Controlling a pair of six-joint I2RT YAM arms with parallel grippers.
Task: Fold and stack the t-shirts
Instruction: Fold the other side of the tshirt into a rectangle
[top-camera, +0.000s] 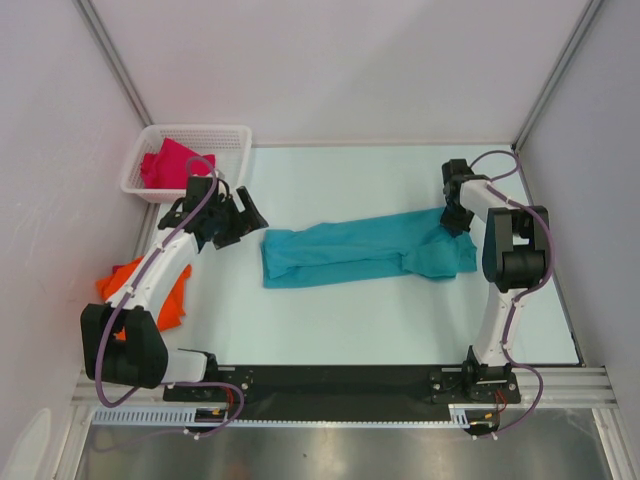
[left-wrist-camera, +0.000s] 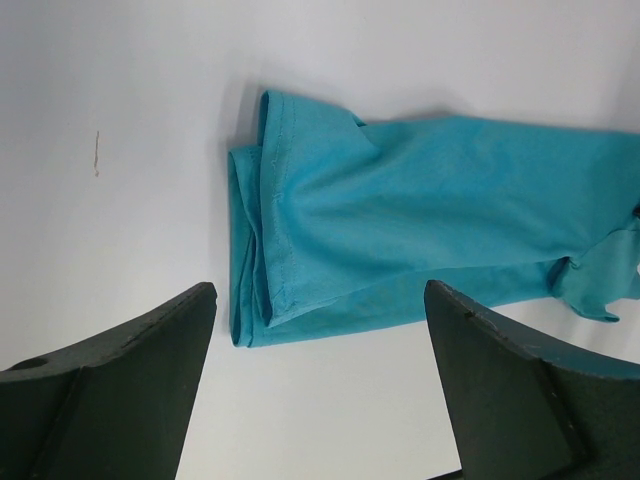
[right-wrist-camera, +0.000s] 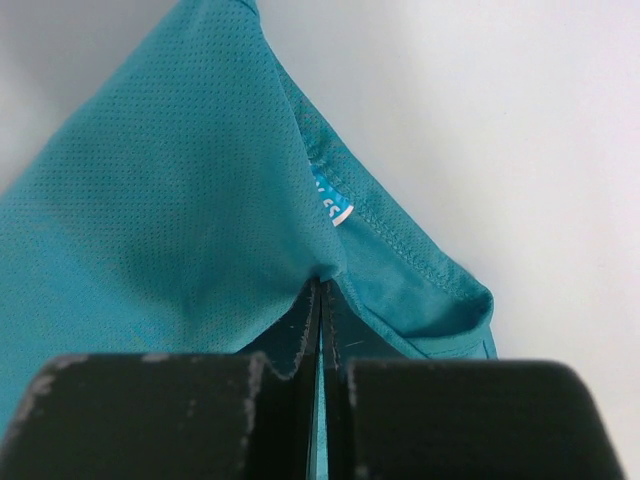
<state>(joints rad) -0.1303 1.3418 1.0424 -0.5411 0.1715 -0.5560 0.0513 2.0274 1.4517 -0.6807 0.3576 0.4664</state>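
Teal, finely perforated shirt (top-camera: 350, 250) lies rumpled lengthwise; our right gripper (right-wrist-camera: 322, 292) pinches its stitched edge, our left gripper (left-wrist-camera: 320, 300) gapes.

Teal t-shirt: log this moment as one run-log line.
right claw: shut on teal t-shirt at collar | left claw: open, near opposite end | orange t-shirt: far left | magenta t-shirt: in basket

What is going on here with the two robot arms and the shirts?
The right gripper is shut on an edge of the teal t-shirt, near its collar label. That shirt lies as a long, layered strip across the table. The left gripper is open near the shirt's other end and holds nothing. The orange t-shirt lies crumpled at the left side, partly under the left arm. The magenta t-shirt sits in the white basket.
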